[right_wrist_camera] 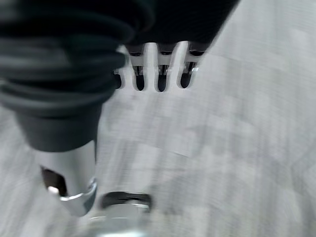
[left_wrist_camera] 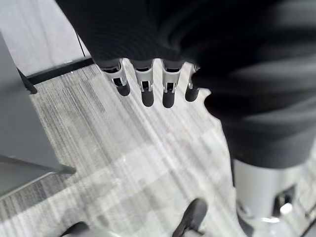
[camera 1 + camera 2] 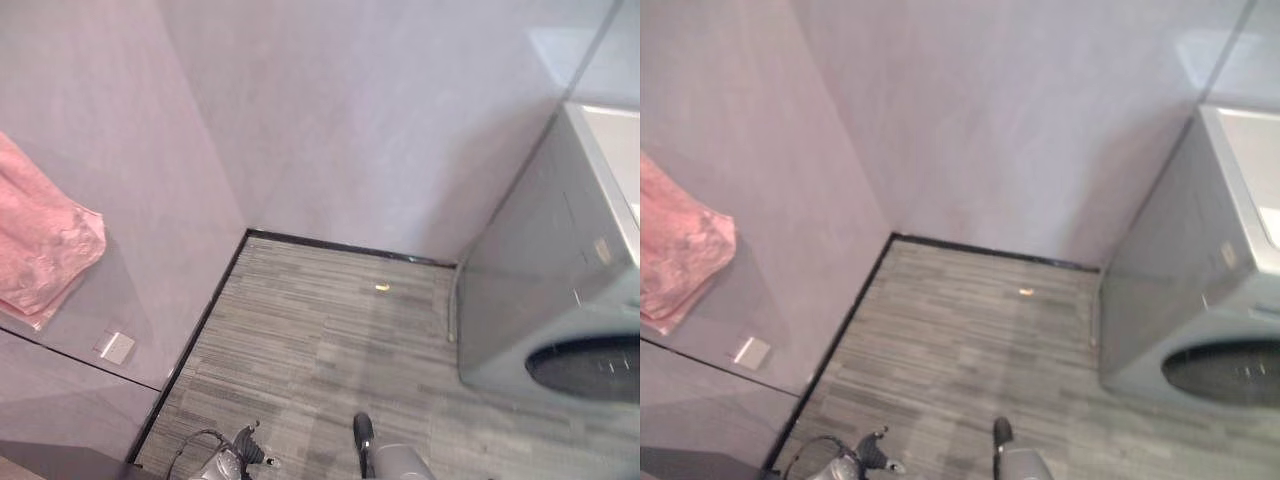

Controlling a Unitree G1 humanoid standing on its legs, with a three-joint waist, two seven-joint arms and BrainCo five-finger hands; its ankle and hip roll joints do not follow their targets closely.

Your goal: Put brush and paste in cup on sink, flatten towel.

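You see the pink towel [image 3: 40, 240] hanging on the left wall above the grey plank floor [image 3: 320, 340], the washing machine [image 3: 560, 300] at the right, and both the left hand [image 2: 148, 84] and right hand [image 1: 160, 74] hanging with fingers relaxed, holding nothing.

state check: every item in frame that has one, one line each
Towel: pink, hanging on the left wall.
Washing machine: at the right, round door closed.
Left hand: fingers relaxed and straight, holding nothing, above the floor.
Right hand: fingers relaxed and straight, holding nothing, above the floor.
Small bright speck: lying on the floor near the far wall; too small to identify.
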